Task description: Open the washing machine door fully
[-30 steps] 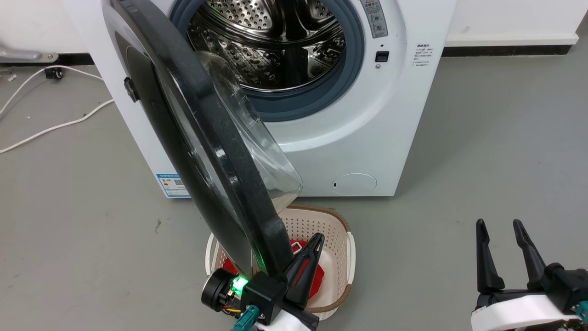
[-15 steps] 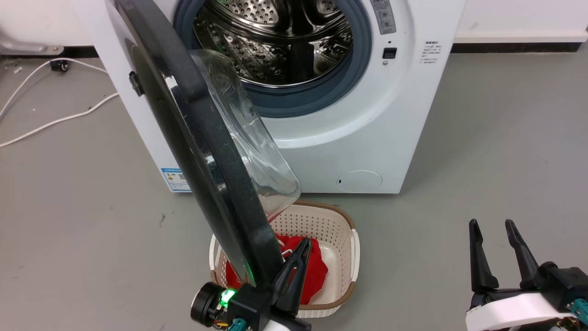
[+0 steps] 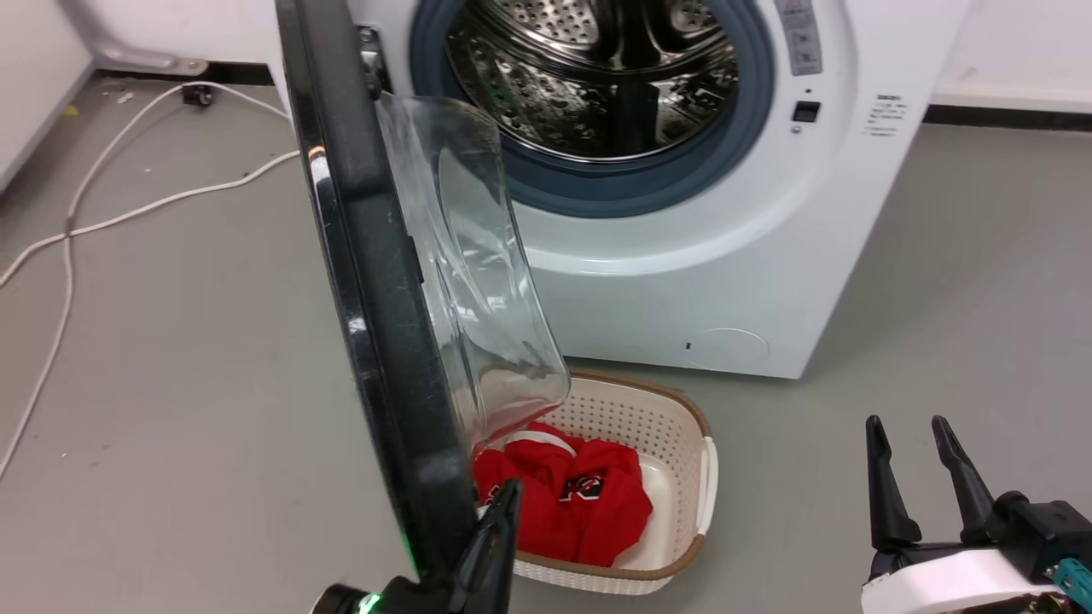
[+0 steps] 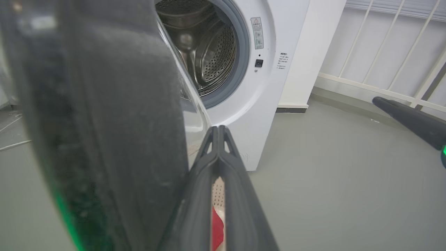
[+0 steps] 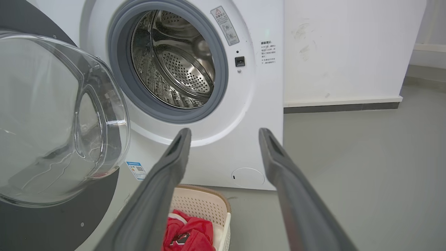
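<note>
The washing machine door (image 3: 375, 281) stands out from the white washing machine (image 3: 699, 281), seen nearly edge-on, with its clear glass bowl (image 3: 478, 281) facing the drum (image 3: 597, 77). My left gripper (image 3: 510, 486) is shut, its fingers pressed together against the inner side of the door's lower rim. In the left wrist view the door (image 4: 104, 122) looms just left of the left gripper (image 4: 217, 128). My right gripper (image 3: 905, 422) hangs open over the floor at the lower right, holding nothing. The right wrist view shows the door's bowl (image 5: 52, 118) left of the right gripper (image 5: 223, 131).
A cream laundry basket (image 3: 691, 418) with a red garment (image 3: 572, 503) sits on the floor under the door. White cables (image 3: 128, 213) run across the grey floor at the left. A wall and railing (image 4: 383, 52) stand right of the machine.
The door has swung further out from the machine, with my shut left gripper moving along its lower rim. The head camera has shifted, so the machine sits further right. The right gripper stays open.
</note>
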Tool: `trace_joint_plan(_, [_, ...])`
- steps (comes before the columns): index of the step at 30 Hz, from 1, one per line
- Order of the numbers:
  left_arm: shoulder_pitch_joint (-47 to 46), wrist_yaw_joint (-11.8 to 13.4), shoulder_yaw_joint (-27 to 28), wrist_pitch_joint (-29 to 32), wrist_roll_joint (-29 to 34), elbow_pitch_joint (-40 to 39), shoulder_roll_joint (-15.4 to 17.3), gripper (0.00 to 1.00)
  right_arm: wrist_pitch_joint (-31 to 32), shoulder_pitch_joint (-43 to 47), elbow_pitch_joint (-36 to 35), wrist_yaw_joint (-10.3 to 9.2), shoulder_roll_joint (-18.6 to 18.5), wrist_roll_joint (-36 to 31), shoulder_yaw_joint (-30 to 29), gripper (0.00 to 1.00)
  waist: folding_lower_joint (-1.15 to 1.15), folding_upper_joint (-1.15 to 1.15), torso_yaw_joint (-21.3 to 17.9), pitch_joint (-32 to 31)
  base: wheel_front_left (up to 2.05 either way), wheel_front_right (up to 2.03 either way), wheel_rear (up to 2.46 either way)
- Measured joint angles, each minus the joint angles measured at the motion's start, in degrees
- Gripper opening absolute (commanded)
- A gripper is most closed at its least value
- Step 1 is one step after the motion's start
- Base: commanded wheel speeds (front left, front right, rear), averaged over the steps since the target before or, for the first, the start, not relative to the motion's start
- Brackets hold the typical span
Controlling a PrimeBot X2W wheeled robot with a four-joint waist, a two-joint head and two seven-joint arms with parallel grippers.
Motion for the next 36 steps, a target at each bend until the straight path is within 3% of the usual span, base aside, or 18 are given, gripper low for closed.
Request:
trace_joint_plan(17, [5.3,4.6,11.9,0.1,-0.3,-4.3,4.7,0.0,0.0,0.3,-0.4,0.0,0.0,-0.4,0.7,1.0,0.0,0.0,8.3,0.3,0.0,0.0,0.0])
trace_joint_plan(36, [-3.8,3.5,35.1,0.1,-5.1,2.2,10.9,0.0,1.9,-1.8,-5.2,0.0,0.0,-1.3,1.9,1.0,0.0,0.0,4.8,5.8,0.0,0.0,0.0])
